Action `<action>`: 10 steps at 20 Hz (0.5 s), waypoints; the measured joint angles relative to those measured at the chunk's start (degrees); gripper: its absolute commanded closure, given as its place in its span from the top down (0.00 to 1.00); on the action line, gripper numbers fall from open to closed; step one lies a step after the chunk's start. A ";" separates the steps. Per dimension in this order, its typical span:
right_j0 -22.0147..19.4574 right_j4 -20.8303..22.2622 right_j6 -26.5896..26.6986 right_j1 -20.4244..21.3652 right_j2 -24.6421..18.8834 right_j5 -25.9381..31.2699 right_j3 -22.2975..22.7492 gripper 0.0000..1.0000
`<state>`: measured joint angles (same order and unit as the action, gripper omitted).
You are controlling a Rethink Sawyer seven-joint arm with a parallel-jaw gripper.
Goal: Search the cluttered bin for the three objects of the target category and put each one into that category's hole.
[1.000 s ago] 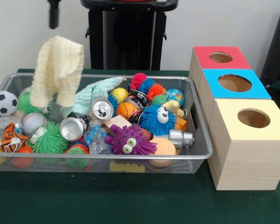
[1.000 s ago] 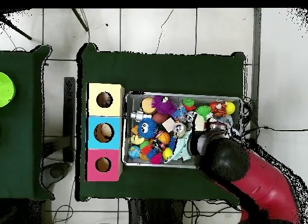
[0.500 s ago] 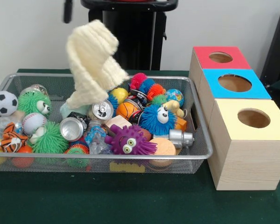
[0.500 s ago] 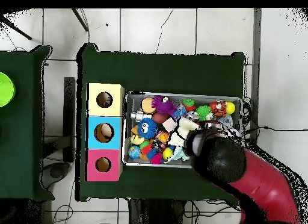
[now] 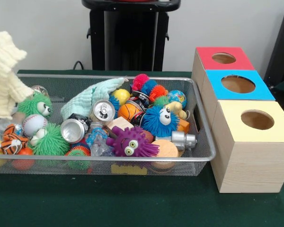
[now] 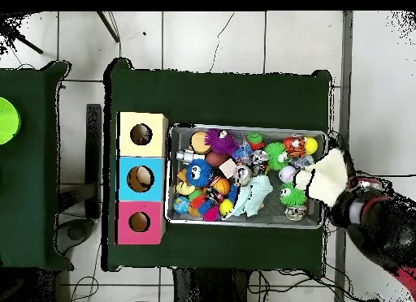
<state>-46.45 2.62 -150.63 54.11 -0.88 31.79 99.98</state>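
A pale yellow cloth [image 5: 4, 75] hangs in the air past the left end of the wire bin [image 5: 206, 142]. In the overhead view this cloth [image 6: 325, 179] lies just outside the bin's right end [image 6: 327, 153], against the end of the red and black arm [image 6: 374, 226]. My gripper [image 6: 348, 201] sits under the arm's head, shut on the cloth; the front view does not show it. A mint green cloth [image 5: 87, 98] lies uncovered on the toys. Three boxes with holes stand beside the bin: red [image 5: 206, 56], blue [image 5: 215, 78], yellow [image 5: 232, 113].
The bin is packed with spiky balls, a purple monster [image 5: 131, 143], a blue one [image 5: 159, 120], two cans [image 5: 103, 111] [image 5: 73, 130], a basketball [image 5: 128, 111], a baseball [image 5: 34, 124] and a tiger toy [image 5: 12, 142]. Green felt covers the table [image 5: 132, 203].
The arm has swung out past the end of the bin, carrying the yellow cloth off the toys. The mint cloth and green spiky ball beneath now show.
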 measured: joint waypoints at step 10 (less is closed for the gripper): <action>-2.93 3.72 4.83 -1.70 -2.95 -1.56 -0.83 0.00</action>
<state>-49.38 6.34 -145.79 52.41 -3.83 30.23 99.15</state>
